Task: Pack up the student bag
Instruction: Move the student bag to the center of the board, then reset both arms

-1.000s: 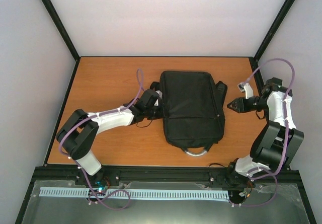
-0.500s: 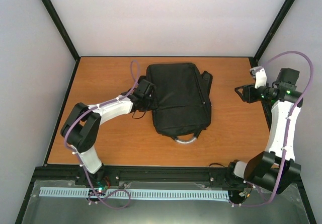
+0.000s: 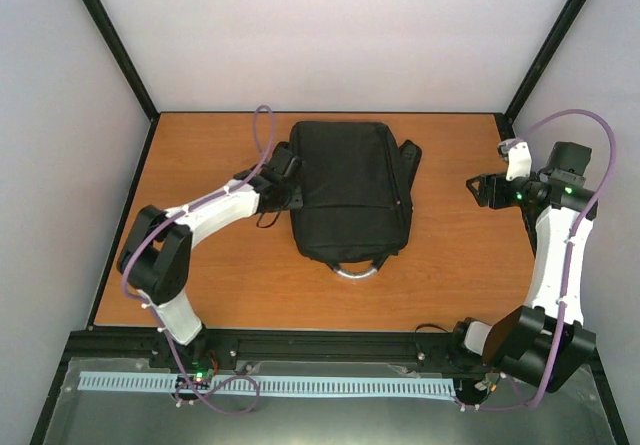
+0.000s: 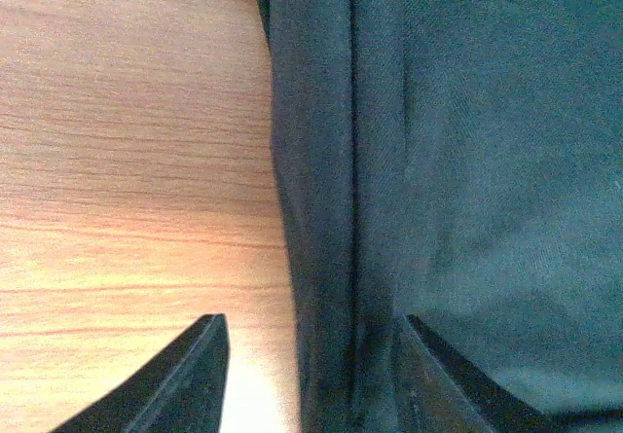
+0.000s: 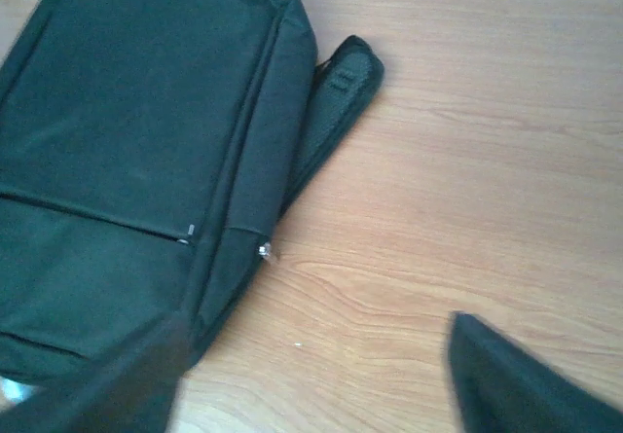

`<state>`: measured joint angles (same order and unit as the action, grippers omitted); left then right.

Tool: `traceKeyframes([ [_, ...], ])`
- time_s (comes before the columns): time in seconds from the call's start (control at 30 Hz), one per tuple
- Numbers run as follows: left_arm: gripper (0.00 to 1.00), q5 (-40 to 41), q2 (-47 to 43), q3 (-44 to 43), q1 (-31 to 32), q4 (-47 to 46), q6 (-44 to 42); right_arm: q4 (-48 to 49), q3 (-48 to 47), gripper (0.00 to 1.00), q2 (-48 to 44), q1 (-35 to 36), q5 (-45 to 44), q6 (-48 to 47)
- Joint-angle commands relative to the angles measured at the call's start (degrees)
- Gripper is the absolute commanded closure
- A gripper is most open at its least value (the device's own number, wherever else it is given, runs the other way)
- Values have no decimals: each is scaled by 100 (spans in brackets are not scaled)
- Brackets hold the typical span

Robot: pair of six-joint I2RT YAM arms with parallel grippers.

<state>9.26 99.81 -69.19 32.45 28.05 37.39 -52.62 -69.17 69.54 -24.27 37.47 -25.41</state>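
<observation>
The student bag [image 3: 350,190], a large black backpack, lies flat in the middle of the wooden table with its grey loop handle [image 3: 356,271] toward the near edge. My left gripper [image 3: 294,181] is at the bag's left side. In the left wrist view the gripper [image 4: 307,379] is partly open at the bag's side seam [image 4: 331,209], which runs between the two fingers. My right gripper [image 3: 473,187] is open and empty, held above the table to the right of the bag. The right wrist view shows this gripper [image 5: 311,384] over bare wood, with the bag [image 5: 127,161] to its left.
A shoulder strap [image 5: 336,83] sticks out from the bag's right side, and a silver zip pull [image 5: 265,250] hangs at that edge. Black frame posts and pale walls enclose the table [image 3: 200,265]. A black rail [image 3: 320,345] runs along the near edge.
The bag has slid left and toward the back together with my left gripper. My right arm has risen and drawn back to the right, away from the bag.
</observation>
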Motion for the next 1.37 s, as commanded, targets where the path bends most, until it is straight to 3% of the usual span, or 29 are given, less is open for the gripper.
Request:
traceKeyframes([
  [0.0, 48, 111, -797, -39, -116, 743, -101, 430, -86, 2, -205, -34, -486, 427],
  [0.17, 28, -152, -1498, -167, -116, 1197, -713, 277, -497, 0, 93, -34, -727, 110],
  [0.27, 9, 288, -1918, -300, -116, 1443, -1145, 545, -528, 0, 160, -34, -736, 25],
  [0.33, 1, 548, -2132, -314, -116, 1405, -1488, 565, -482, 0, -2, -34, -411, -297],
  [0.47, 0, 948, -2253, -389, -116, 1449, -1629, 1257, 84, 0, -658, 149, -346, -386],
  [0.63, 0, 1456, -2490, -6, -116, 1038, -1590, 2609, 1265, 0, -1432, 1530, -1484, 493],
  [0.73, 0, 1626, -2578, 153, -116, 971, -1642, 4008, 2242, 0, -1898, 2727, -3732, 487],
  [0.8, 0, 1856, -2668, 254, -115, 873, -1742, 4541, 2594, 0, -1744, 3117, -4882, 470],
  [0.93, 0, 2169, -3091, 800, -117, 405, -2189, 3805, 2117, 0, -865, 3139, -4295, 579],
  [1.07, 0, 2310, -3491, 1433, -116, -272, -2384, 4176, 2340, 0, -1017, 3139, -4342, 1274],
  [1.33, 0, 2549, -3435, 1346, -116, -256, -2040, 4007, 2458, 0, -1229, 3132, -4165, 1400],
])
